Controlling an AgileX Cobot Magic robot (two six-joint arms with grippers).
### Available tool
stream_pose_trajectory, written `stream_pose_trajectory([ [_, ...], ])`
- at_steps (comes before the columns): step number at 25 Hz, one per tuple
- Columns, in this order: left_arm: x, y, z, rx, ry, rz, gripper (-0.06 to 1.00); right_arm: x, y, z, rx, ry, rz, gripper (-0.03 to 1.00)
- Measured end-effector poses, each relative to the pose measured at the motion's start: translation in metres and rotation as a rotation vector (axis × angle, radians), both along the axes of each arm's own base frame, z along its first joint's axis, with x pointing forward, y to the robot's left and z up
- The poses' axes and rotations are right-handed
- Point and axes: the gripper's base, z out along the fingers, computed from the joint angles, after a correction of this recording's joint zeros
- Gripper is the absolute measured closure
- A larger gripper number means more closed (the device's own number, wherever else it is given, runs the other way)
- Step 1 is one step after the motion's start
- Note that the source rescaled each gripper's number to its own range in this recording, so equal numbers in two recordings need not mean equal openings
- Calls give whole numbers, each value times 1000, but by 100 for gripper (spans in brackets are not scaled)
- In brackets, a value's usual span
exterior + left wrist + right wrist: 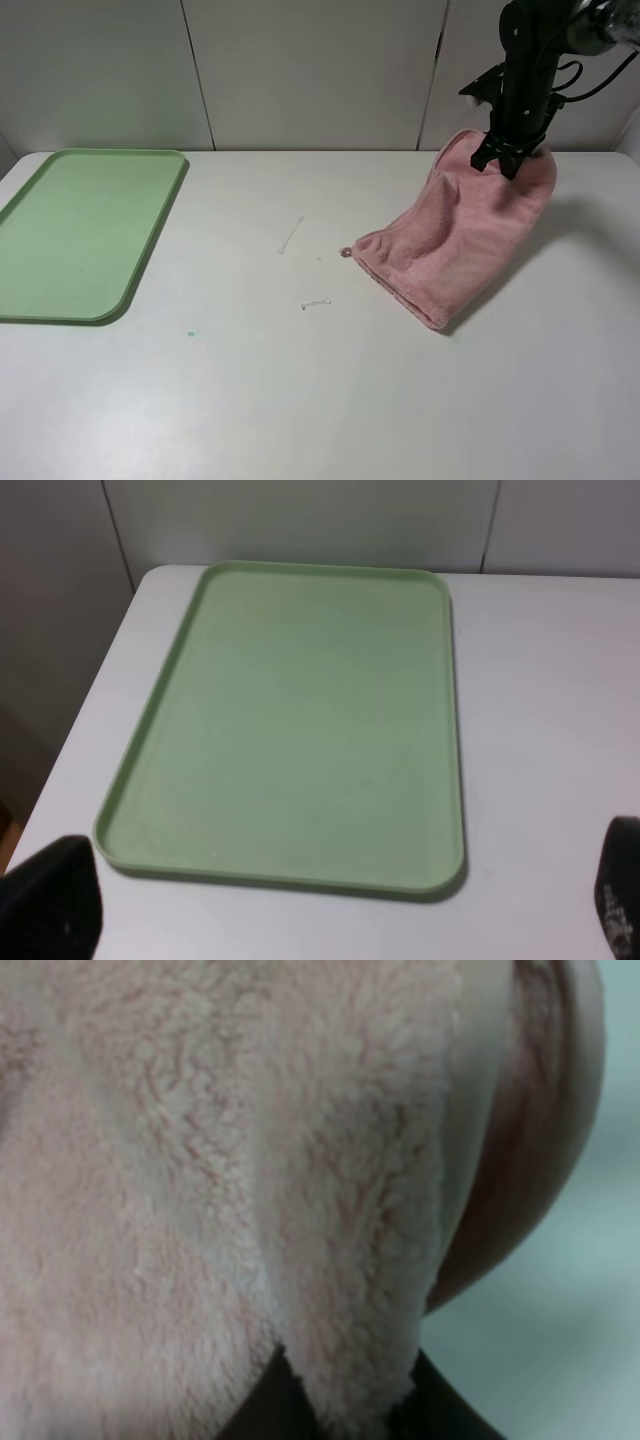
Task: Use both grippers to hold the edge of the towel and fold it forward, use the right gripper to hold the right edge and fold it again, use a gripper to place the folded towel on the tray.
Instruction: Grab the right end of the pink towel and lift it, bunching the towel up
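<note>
Overhead view of the white table (250,400). The pink towel (455,235) is bunched on the right side of the table. Its far edge (458,140) is pinched and raised by the right gripper (503,158), whose fingers are clenched on the cloth, while the near part is supported by the surface. The green tray (70,235) is laid at the left, well apart from the towel. The left gripper (338,905) is spread wide, with nothing grasped and the tray ahead of it.

Glossy black arm (524,60), black hand (496,163)
</note>
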Motion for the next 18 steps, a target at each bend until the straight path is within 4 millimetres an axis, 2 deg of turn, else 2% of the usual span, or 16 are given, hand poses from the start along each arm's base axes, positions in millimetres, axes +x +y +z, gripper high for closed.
stream_pose_trajectory([
  [6,0,0,0,0,0,0,-4,-3,-9,38,-6,-83,-11,88],
  [10,0,0,0,0,0,0,-4,-6,-18,52,-8,-109,-29,88],
  [18,0,0,0,0,0,0,-4,-17,-19,84,3,-152,-43,88],
])
